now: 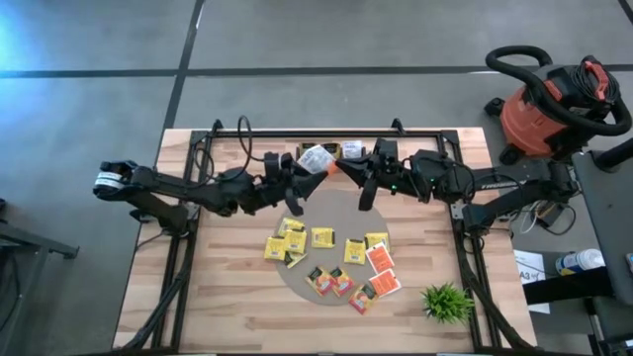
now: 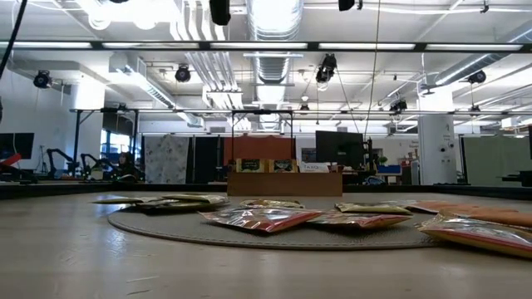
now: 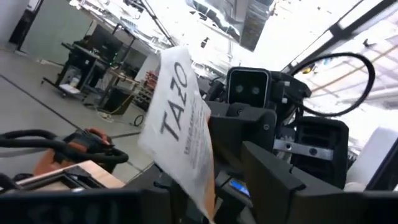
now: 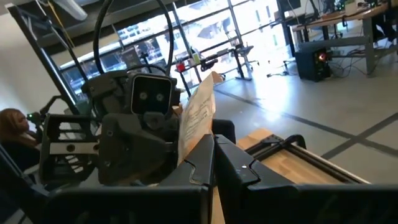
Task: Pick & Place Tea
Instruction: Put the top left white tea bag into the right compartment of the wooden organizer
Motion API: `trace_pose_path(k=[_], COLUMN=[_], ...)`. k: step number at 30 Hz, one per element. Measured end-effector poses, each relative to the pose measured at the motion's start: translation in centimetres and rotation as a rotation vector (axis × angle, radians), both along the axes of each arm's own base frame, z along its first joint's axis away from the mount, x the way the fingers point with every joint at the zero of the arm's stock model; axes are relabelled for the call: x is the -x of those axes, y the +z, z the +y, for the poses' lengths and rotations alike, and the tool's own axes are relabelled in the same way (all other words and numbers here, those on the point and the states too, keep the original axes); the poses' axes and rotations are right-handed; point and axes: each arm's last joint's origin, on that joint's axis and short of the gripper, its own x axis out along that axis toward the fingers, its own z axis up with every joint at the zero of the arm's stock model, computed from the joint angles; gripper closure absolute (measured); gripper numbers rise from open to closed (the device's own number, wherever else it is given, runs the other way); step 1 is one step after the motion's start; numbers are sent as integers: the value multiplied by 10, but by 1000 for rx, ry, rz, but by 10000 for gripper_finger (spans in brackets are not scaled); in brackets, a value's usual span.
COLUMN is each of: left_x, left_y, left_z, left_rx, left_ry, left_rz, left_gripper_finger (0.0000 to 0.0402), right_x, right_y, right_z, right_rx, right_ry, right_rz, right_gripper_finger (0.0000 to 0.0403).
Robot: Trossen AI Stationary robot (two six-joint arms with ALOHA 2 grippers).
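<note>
A pale wooden table (image 1: 237, 316) stood on a grey shop floor, with a round grey mat (image 1: 341, 213) at its middle serving as landmark. Above the mat's far edge the two grippers met over one white tea packet (image 1: 316, 158), raised off the table. The right gripper (image 4: 214, 152) had its fingers pressed together on the packet's edge; the left gripper (image 1: 300, 176) was at the packet too, but whether it pinched or stood spread could not be told. The step appeared to be a hand-over; next, one arm would need to let go. Other tea packets (image 1: 331, 259), yellow and orange-red, lay across the mat's middle and near part. A wooden tray (image 1: 341, 150) with more packets sat beyond the mat's far edge, a green plant (image 1: 447, 302) off its near right, a shop vacuum (image 1: 549, 104) beyond the table.
</note>
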Motion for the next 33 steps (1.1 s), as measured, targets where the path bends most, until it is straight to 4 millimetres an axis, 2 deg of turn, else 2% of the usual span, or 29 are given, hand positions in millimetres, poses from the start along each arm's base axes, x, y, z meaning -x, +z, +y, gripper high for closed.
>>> trace_pose_path(k=[9,11,18,22,26,29,33], left_x=[2,2,3,6,6,6,1], left_y=[-1,-2,-6,-15,-34,-41,-48], left_z=[1,1,2,3,2,1,0], left_rx=[-46,-54,-91,-128,-173,-238,-420], left_ry=[44,51,86,113,103,82,66], left_rz=[61,70,167,315,522,604,686], left_gripper_finger=[376,389,389,389,390,390,390], right_x=[0,1,3,11,21,25,22], right_y=[-1,-2,-12,-19,-18,-18,-17], right_z=[0,0,0,0,0,0,2], right_rx=[54,74,110,187,260,338,401], right_ry=[-3,-3,29,46,72,126,209], right_rz=[28,52,171,306,473,616,762], right_gripper_finger=[394,394,394,394,391,376,336])
